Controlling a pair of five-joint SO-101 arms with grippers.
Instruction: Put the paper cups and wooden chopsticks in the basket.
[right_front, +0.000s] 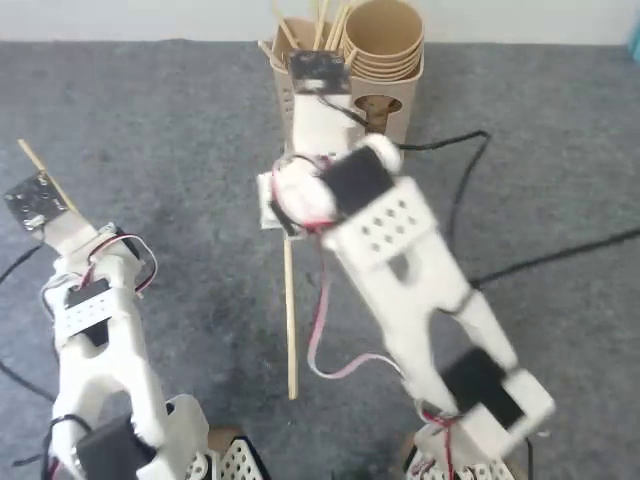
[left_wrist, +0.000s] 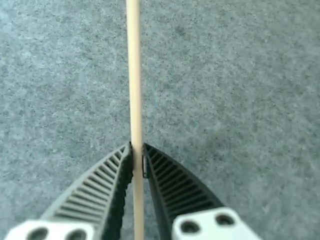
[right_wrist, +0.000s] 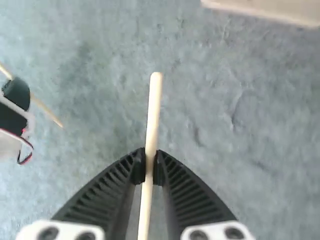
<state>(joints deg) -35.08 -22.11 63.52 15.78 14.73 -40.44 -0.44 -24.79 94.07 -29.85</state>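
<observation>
Between left fingers (left_wrist: 112, 182), chopstick (left_wrist: 133, 75), right fingers (right_wrist: 114, 189) likewise

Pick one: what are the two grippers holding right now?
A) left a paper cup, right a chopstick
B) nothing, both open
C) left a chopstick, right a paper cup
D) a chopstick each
D: the left gripper is clamped on a first chopstick between its fingertips, and the right gripper is clamped the same way on a second chopstick.

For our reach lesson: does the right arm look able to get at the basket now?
Probably yes: the right gripper, shut on a chopstick, sits near the basket, only carpet between.
</observation>
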